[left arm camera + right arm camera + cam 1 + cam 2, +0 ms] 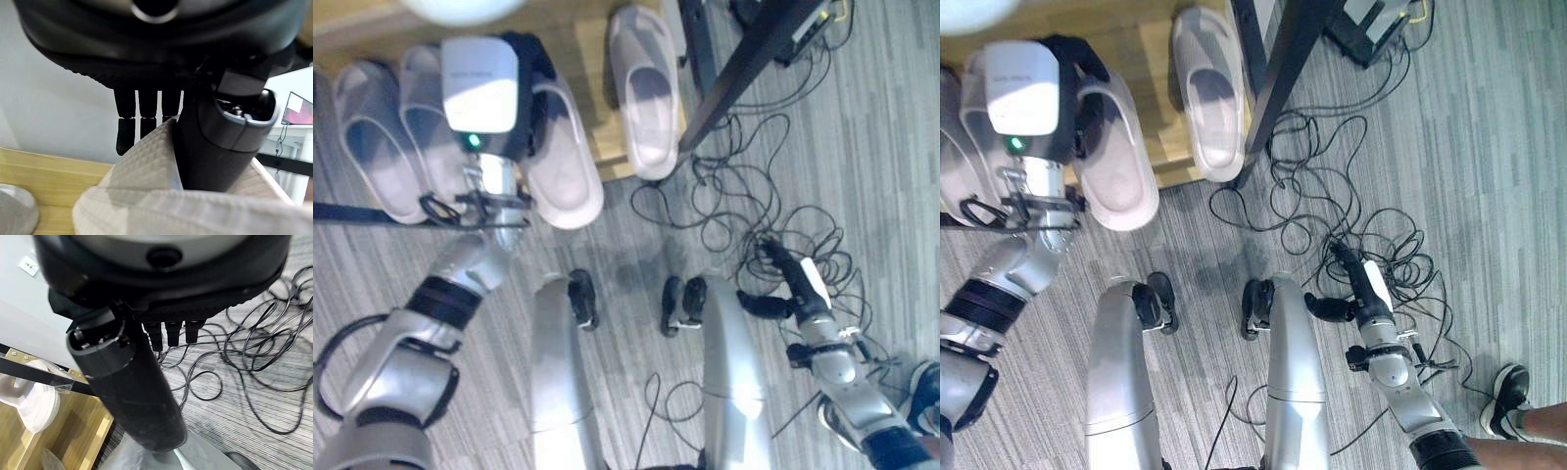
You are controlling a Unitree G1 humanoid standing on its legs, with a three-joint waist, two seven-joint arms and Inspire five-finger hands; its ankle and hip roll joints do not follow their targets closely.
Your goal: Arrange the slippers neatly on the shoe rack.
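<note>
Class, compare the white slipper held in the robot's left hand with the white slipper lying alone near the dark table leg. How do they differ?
The held white slipper is pinched between the left hand's thumb and fingers; the lone white slipper lies untouched. The held one sits beside two more pale slippers; the lone one lies apart, next to the dark table leg. The held one's heel overhangs the wooden shoe rack further. Both are white, open-backed, toes pointing away.

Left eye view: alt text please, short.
The robot's left hand grips a white slipper at the edge of a low wooden shoe rack, with three more slippers alongside. The right hand hangs over tangled floor cables.
</note>
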